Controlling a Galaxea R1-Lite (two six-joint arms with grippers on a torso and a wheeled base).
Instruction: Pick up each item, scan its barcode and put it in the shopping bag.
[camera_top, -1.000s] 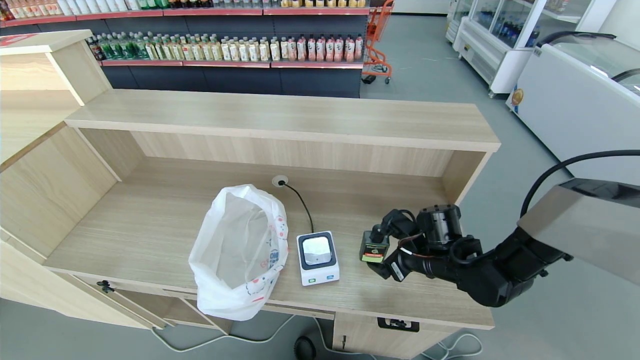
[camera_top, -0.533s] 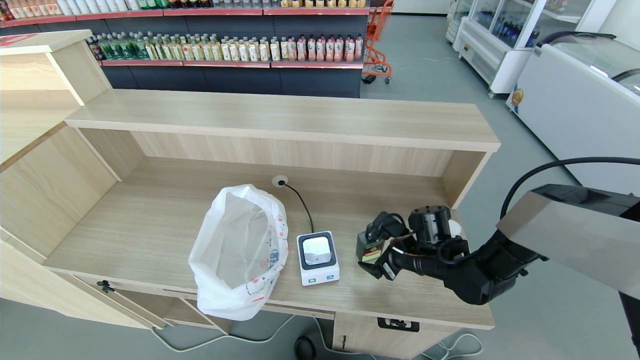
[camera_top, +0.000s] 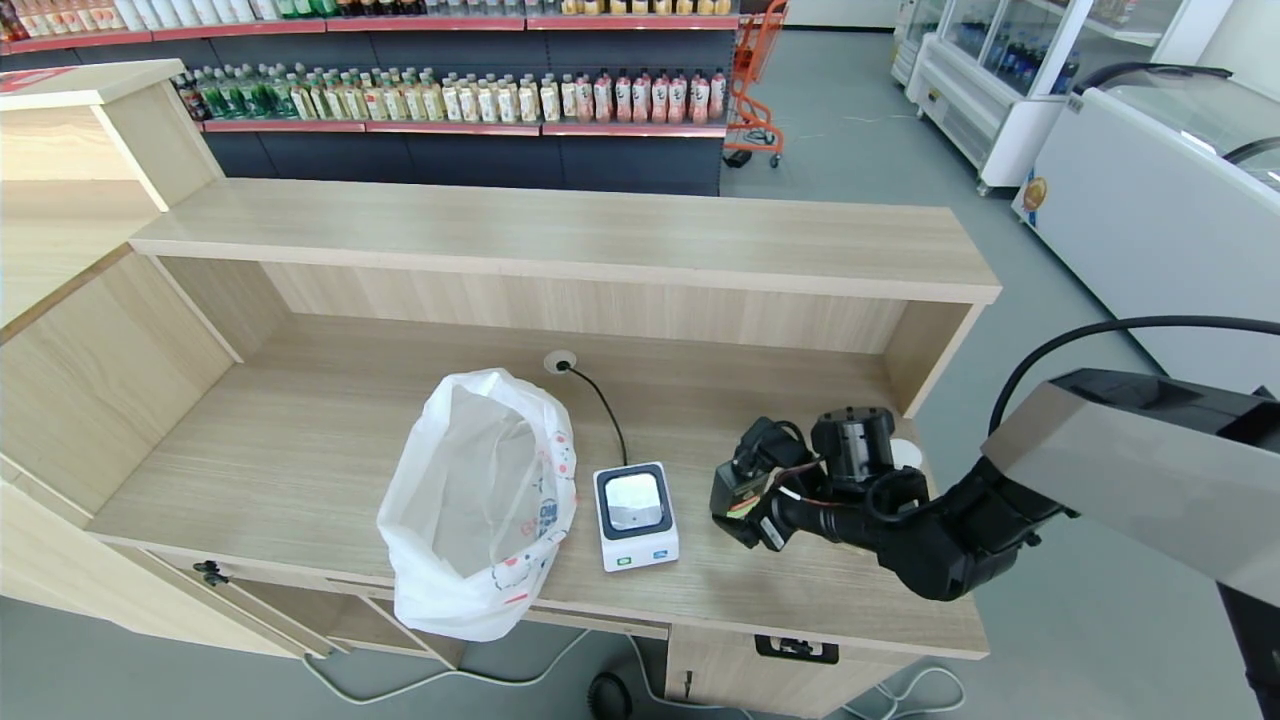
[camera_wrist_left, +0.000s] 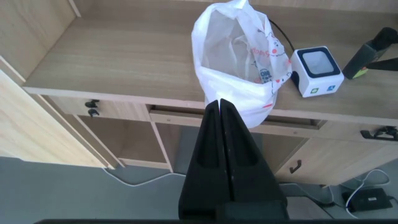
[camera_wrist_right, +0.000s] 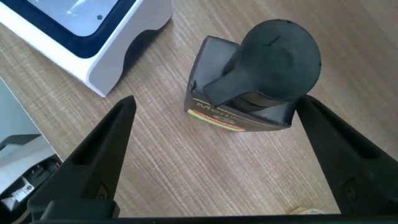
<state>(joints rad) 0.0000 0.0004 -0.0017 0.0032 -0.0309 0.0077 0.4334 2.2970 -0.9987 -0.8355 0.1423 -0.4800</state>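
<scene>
A checkout counter (camera_top: 300, 440) of pale wood. A white plastic shopping bag (camera_top: 480, 500) stands open towards the left. Just right of it sits a small white barcode scanner (camera_top: 636, 514), its glass window facing up.

Right of the scanner, near but not touching it, a small dark container (camera_wrist_right: 249, 87) with a round black cap stands on the counter. A coloured label band runs along its lower edge. The right gripper (camera_wrist_right: 217, 104) reaches towards it at a slant from the right with its jaws wide apart, one finger on each side and neither touching the container. The left gripper (camera_wrist_left: 221, 109) is held off the near edge of the counter, in front of the bag, with its jaws pressed together.

The step in hand looks like the pick-up. To do it well, the gripper should probably come further in and close on the squarish body below the cap, not on the cap itself, which is rounded and may slip. The grip should be centred, so that the container does not tip or get nudged into the scanner. It would help to keep the fingers off the label side. Where the barcode is cannot be told, so a face may need turning towards the scanner window. The bag mouth looks slack, so the drop should be made well inside it.
</scene>
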